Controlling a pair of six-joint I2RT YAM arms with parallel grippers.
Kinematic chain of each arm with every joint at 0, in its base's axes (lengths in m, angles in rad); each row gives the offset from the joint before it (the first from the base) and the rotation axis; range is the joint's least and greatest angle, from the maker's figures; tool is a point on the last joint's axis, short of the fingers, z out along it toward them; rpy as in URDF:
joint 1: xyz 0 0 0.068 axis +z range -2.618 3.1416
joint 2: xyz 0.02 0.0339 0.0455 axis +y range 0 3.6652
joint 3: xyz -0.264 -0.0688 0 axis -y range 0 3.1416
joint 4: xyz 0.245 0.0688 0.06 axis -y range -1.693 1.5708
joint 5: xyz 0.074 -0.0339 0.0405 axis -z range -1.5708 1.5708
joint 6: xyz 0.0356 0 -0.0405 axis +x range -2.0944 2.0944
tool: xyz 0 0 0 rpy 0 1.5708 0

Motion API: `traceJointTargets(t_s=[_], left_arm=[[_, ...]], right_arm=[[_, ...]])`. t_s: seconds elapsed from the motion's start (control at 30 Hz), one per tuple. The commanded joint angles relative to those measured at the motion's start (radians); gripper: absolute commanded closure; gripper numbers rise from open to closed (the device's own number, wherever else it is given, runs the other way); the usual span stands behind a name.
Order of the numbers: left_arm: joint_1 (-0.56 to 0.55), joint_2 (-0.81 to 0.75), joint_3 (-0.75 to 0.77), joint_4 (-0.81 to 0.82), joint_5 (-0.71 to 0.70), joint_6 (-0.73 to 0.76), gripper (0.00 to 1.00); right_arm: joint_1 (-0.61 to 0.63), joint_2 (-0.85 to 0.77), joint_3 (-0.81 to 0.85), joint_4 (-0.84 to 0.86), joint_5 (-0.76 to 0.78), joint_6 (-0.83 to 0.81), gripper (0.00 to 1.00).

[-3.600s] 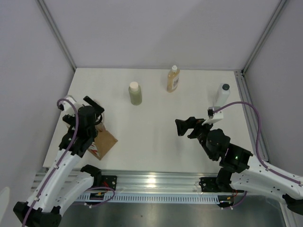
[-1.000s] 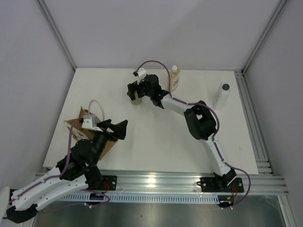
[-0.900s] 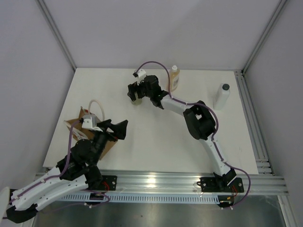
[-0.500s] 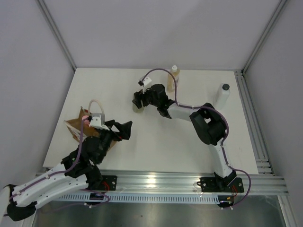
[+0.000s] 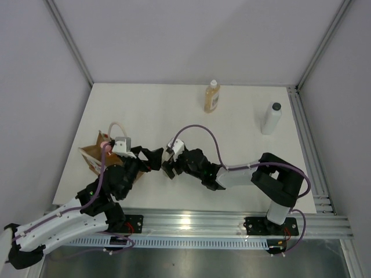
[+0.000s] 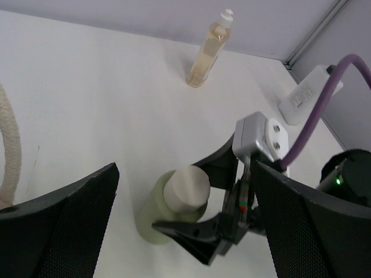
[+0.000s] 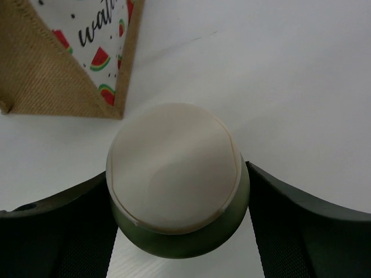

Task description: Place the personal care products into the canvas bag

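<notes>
My right gripper (image 7: 177, 184) is shut on the olive-green bottle with a white cap (image 7: 174, 174), holding it by its sides just right of the canvas bag (image 7: 64, 58). In the left wrist view the same bottle (image 6: 168, 211) stands between my left gripper's (image 6: 186, 169) wide-open fingers, which do not touch it. In the top view the right gripper (image 5: 170, 165) meets the left gripper (image 5: 152, 157) beside the bag (image 5: 93, 153), where a pink cap (image 5: 103, 145) shows. The amber bottle (image 5: 212, 97) and the white bottle (image 5: 271, 118) stand at the far side.
The bag's cream handle (image 6: 11, 150) hangs at the left of the left wrist view. The bag's white side panel carries a watermelon print (image 7: 101, 58). Metal frame rails (image 5: 307, 145) border the table on the right, with white walls behind.
My right arm has carried the olive-green bottle from the far middle of the table down to the near left, beside the bag. My left gripper has edged right toward it.
</notes>
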Motion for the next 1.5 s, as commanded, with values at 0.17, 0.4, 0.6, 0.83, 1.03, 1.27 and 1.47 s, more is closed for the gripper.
traceJointTargets(t_s=[0.17,0.4,0.6,0.83,1.03,1.27,1.47], left_arm=[[-0.009,0.042,0.085,-0.053,0.016,-0.020,0.01],[-0.009,0.075,0.136,-0.123,0.020,-0.027,0.01],[-0.015,0.248,0.209,-0.206,0.054,-0.044,0.01],[-0.023,0.281,0.117,-0.114,0.109,-0.099,0.01],[-0.024,0.396,0.097,-0.073,0.092,-0.105,0.01],[-0.026,0.537,0.056,-0.005,0.006,-0.193,0.01],[-0.027,0.618,0.043,0.065,-0.024,-0.202,0.02]], right_arm=[[0.090,-0.123,-0.057,-0.061,0.207,-0.002,0.01],[0.086,-0.393,-0.035,-0.274,0.178,0.078,0.00],[0.010,-0.574,0.077,-0.593,0.184,0.229,0.01],[-0.168,-0.729,0.109,-0.771,0.092,0.400,0.01],[-0.172,-0.838,0.039,-0.778,0.072,0.409,0.00],[-0.172,-0.964,-0.089,-0.713,0.097,0.426,0.01],[-0.174,-0.966,-0.100,-0.707,0.095,0.421,0.01]])
